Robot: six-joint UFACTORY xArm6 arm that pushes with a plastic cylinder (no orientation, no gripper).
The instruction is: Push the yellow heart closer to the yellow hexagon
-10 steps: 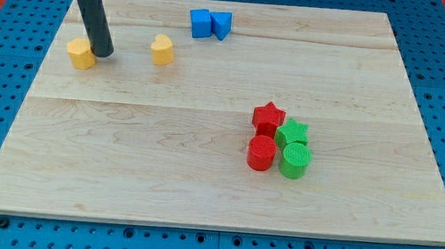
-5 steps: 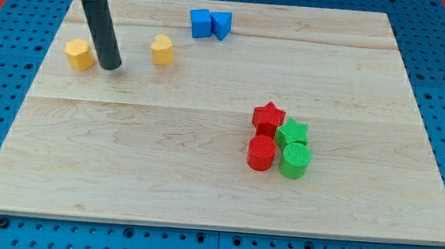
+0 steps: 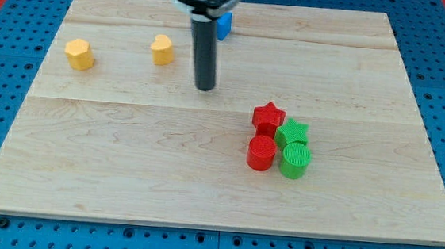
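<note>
tip: the rod's lower end, my tip [image 3: 205,86], rests on the counter [image 3: 124,156], touching no block.
jaws: the arm carries no jaws, only the straight dark rod, so no holding state can be told.
yellow heart: the yellow heart [image 3: 161,49] stands to the view's left of my tip and slightly toward the view's top, near but apart from it.
heart heading: its notch seems to face the view's top-left, with the rounded point toward the view's bottom-right; it is too compact for any clear long axis.
yellow hexagon: the yellow hexagon [image 3: 79,53] lies farther to the view's left of my tip, well apart from it, with the heart between the two; heart and hexagon do not touch.
blue block: a blue block [image 3: 224,24] shows just behind the rod, toward the view's top from my tip; the rod hides its left part, so its shape cannot be told.
red star: the red star [image 3: 268,117] sits to the view's right and bottom of my tip, near it.
green star: the green star [image 3: 292,133] touches the red star on its right.
red cylinder: the red cylinder [image 3: 261,153] sits just below the red star.
green cylinder: the green cylinder [image 3: 295,160] sits beside the red cylinder, under the green star.
writing: no readable writing on the blocks or counter.
</note>
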